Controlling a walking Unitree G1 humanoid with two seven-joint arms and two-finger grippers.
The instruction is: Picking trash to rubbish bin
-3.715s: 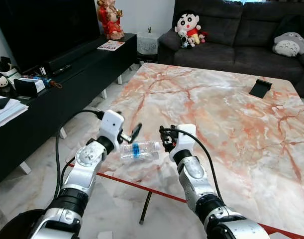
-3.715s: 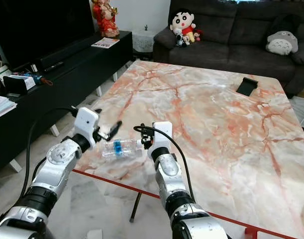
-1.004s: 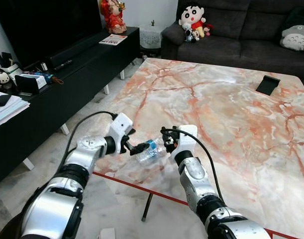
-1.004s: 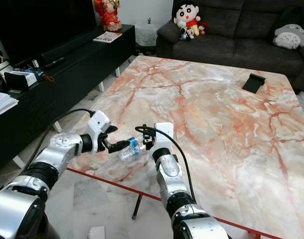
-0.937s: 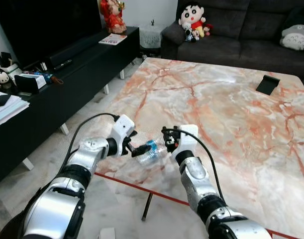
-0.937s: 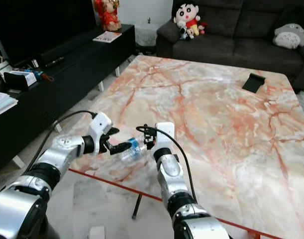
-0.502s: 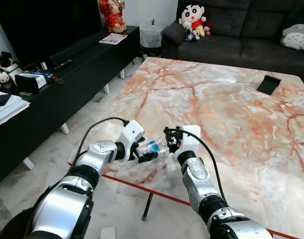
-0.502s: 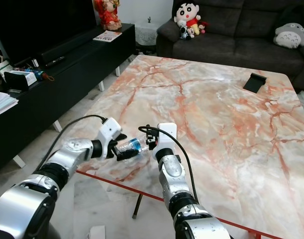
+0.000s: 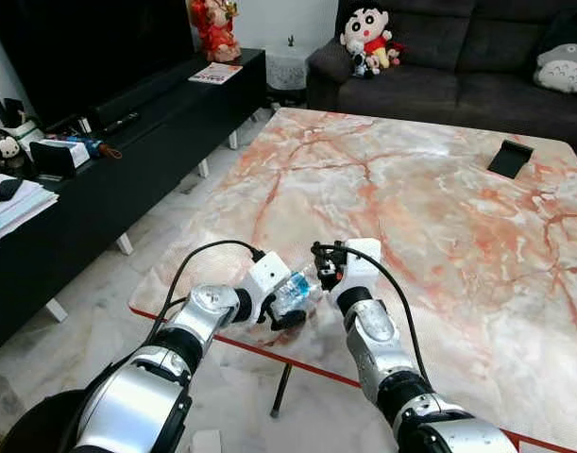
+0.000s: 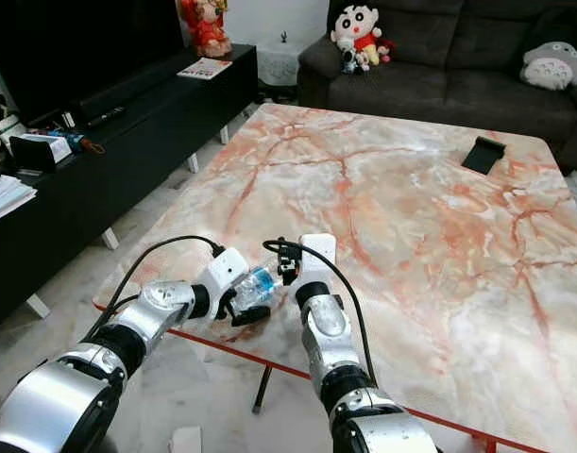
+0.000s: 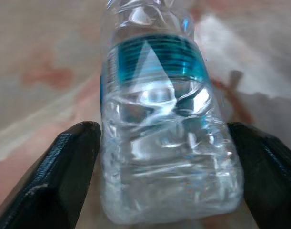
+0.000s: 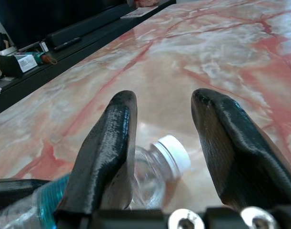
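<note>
A clear plastic bottle (image 9: 295, 285) with a blue label and white cap lies on its side near the front left edge of the marble table (image 9: 430, 217). My left gripper (image 9: 284, 304) reaches in from the left and is closed on the bottle. Its two black fingers (image 11: 64, 167) straddle the bottle's (image 11: 159, 119) lower body and lie close against both sides. My right gripper (image 9: 323, 268) is open just behind the cap end. In the right wrist view the cap (image 12: 173, 149) lies between and a little beyond its fingers (image 12: 112, 143).
The table's red-trimmed front edge (image 9: 297, 363) runs just below the bottle, with marble floor beneath. A long black TV console (image 9: 127, 160) stands on the left. A small black stand (image 9: 508, 159) sits at the table's far right. A dark sofa (image 9: 439, 85) with plush toys is behind.
My left gripper has slid rightward along the table edge, and its fingers now sit on either side of the bottle's body. The right gripper has hardly moved.
</note>
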